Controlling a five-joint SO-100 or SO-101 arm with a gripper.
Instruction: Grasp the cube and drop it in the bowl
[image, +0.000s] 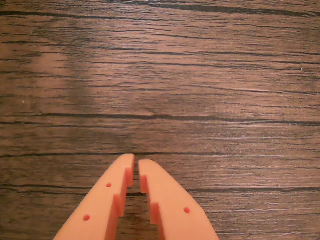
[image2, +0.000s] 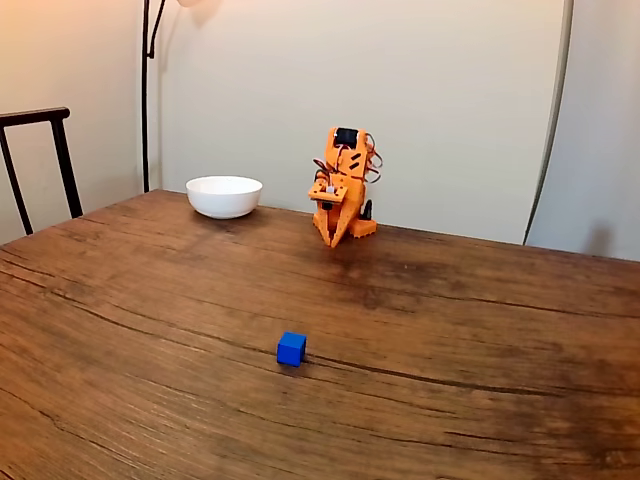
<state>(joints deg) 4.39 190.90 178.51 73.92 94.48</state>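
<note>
Nothing done: the cube (image2: 291, 348) sits untouched on the desk (image2: 480, 330), the bowl (image2: 224, 195) holds nothing visible, tool (image: 136, 161) nearly together, empty

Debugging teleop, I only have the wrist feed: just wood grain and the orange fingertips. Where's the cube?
Observer: In the fixed view the cube sits alone on the table, well in front of the arm, toward the camera.
Operator: And the bowl?
Observer: The bowl stands at the far edge, left of the arm's base in that view, nothing visible inside from this angle.
Operator: How is the arm posed?
Observer: Folded low at the back of the table, with the gripper pointing down at the wood near its own base; the fingertips are nearly together and hold nothing.
</note>
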